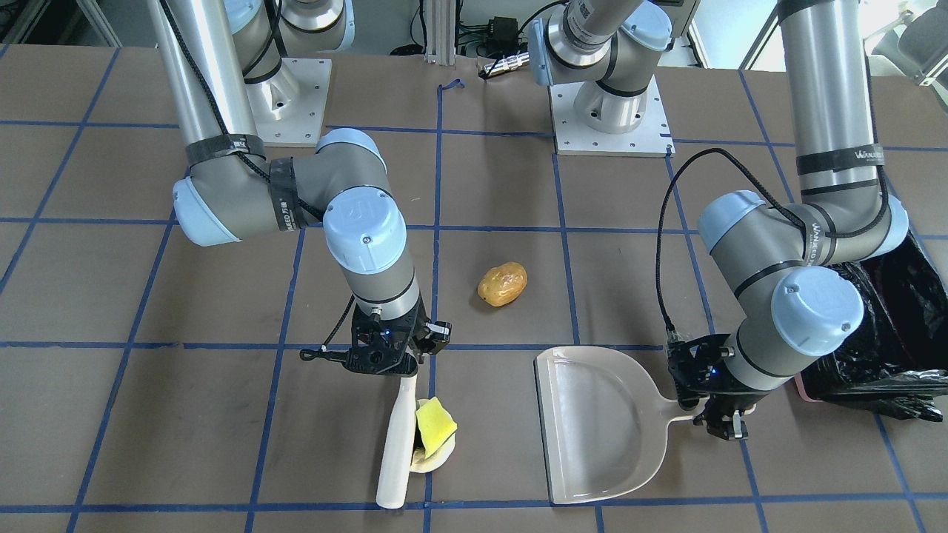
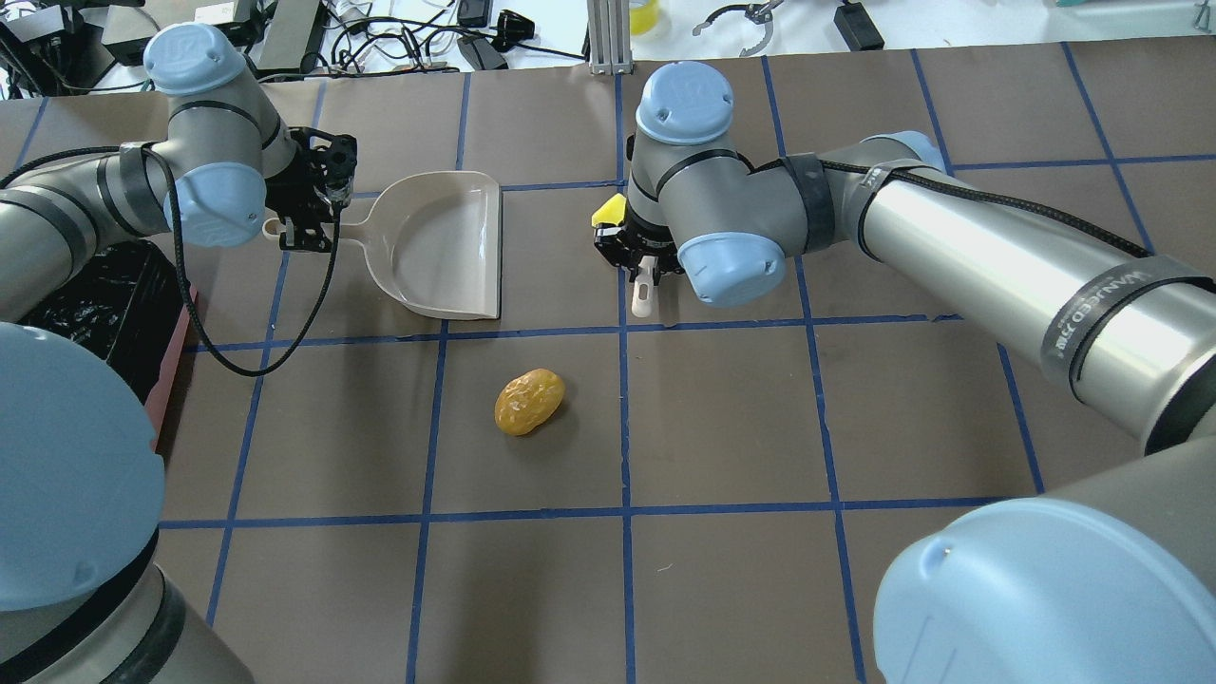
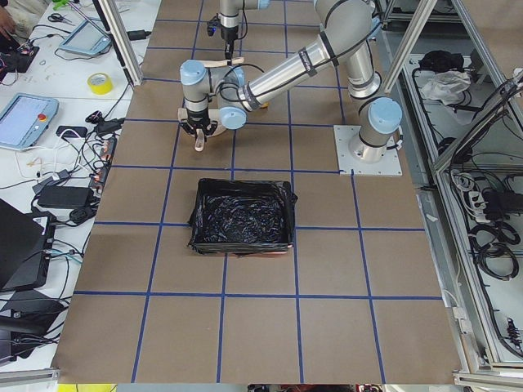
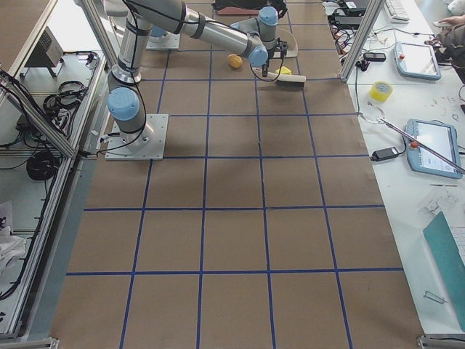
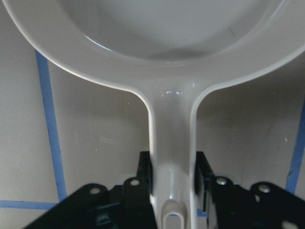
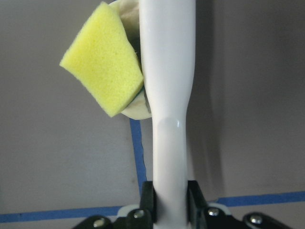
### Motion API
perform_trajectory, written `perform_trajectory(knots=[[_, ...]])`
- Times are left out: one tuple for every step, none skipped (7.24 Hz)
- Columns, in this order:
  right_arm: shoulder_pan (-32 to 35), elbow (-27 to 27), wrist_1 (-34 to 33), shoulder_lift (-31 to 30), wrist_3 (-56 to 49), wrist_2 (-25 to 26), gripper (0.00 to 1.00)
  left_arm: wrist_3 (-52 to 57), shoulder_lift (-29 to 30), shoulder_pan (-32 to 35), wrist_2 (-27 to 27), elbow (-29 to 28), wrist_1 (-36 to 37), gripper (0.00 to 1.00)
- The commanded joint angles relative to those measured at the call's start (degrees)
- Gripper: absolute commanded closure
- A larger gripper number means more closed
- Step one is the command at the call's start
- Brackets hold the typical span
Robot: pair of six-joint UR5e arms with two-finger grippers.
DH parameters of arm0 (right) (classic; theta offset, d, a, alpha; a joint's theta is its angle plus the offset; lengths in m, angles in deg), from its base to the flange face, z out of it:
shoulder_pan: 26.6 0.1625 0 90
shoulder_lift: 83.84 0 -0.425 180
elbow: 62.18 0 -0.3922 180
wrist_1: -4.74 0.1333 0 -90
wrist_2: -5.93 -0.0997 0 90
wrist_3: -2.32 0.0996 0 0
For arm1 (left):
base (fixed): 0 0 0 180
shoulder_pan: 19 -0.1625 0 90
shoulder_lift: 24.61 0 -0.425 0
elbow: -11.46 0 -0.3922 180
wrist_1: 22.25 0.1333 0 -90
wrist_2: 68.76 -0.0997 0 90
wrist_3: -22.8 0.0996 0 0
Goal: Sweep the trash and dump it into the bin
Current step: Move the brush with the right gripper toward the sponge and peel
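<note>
The golden-brown potato-like lump (image 1: 503,284) lies alone on the brown table, between the brush and the dustpan. The yellow-green sponge piece (image 1: 435,422) and the cream curled scrap (image 1: 429,460) lie against the side of a white brush (image 1: 396,444). My right gripper (image 1: 392,363) is shut on the brush handle (image 6: 167,95). My left gripper (image 1: 703,403) is shut on the handle (image 5: 171,157) of the beige dustpan (image 1: 592,422), which lies flat and empty. The pink bin with its black bag (image 1: 889,333) stands just behind my left arm.
The arm bases (image 1: 607,111) are bolted at the table's robot side. The bin (image 3: 243,216) stands on the table's left part. Cables and tablets lie beyond the table's far edge (image 2: 532,57).
</note>
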Motion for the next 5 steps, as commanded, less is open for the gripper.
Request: perform_trajectory(knots=[[1.6, 0.6, -0.4, 0.2, 6.1, -2.7, 1.0, 0.0, 0.0, 0.4, -1.4, 0.0, 0.0, 1.0], [2.4, 1.6, -0.5, 0.6, 8.0, -2.8, 1.0, 0.0, 0.0, 0.5, -1.4, 0.0, 0.0, 1.0], [3.2, 2.7, -0.6, 1.3, 9.4, -2.9, 1.0, 0.0, 0.1, 0.5, -1.4, 0.0, 0.0, 1.0], [4.2, 4.2, -1.6, 2.8, 11.0, -3.6, 1.0, 0.0, 0.1, 0.6, -1.4, 0.0, -0.1, 1.0], [5.4, 6.3, -2.7, 4.9, 13.0, -5.1, 1.0, 0.0, 0.1, 0.6, -1.4, 0.0, -0.1, 1.0]])
